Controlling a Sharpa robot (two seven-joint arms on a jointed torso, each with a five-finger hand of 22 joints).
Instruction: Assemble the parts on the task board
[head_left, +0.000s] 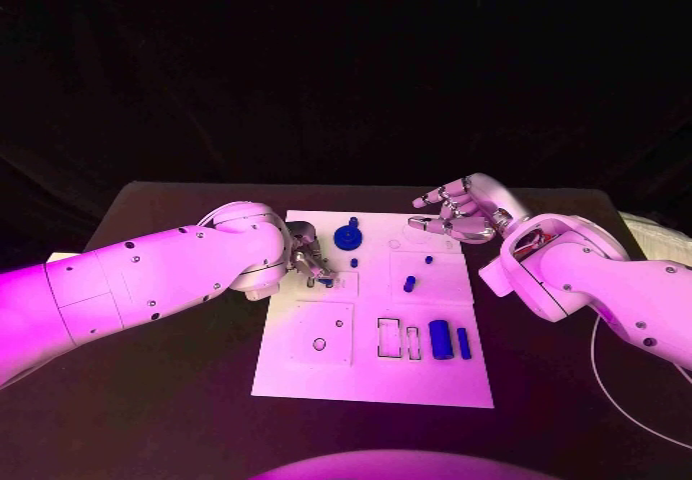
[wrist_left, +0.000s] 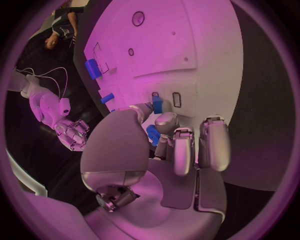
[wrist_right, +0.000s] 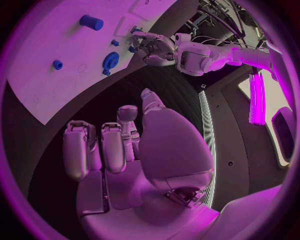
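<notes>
Working: the left hand (head_left: 306, 255) is reaching over the board's (head_left: 310, 375) left edge, fingers (wrist_left: 182, 150) curling down around a small blue part (wrist_left: 152, 135) at the fingertips.
Left fingers: they are closing on that part, it seems; from the left wrist it is sitting between thumb and fingers, though I cannot tell how firmly it is being held.
Second part by the left hand: another small blue piece (wrist_left: 157, 106) is standing on the board just beyond the fingertips, beside a small rectangular slot (wrist_left: 177, 99).
Right hand: the right hand (head_left: 464, 212) is hovering off the board's far right corner, fingers (wrist_right: 78, 150) loosely curled and apart, carrying nothing.
Progress: I am judging the job as partly done. A large blue round part (head_left: 348, 238) is sitting near the board's far edge, and small blue pegs (head_left: 410, 283) are standing in the middle section.
Left to do: two blue blocks (head_left: 440, 338) are lying near the right side of the near section, next to outlined rectangular recesses (head_left: 389, 337) that are looking unfilled; a round hole (head_left: 319, 344) on the near left panel is also looking open.
Recesses and contents: whether the blocks are lying in pockets of their own or loose on the surface, I cannot tell.
Counter: the dark counter (head_left: 173, 400) is carrying the board in the middle.
</notes>
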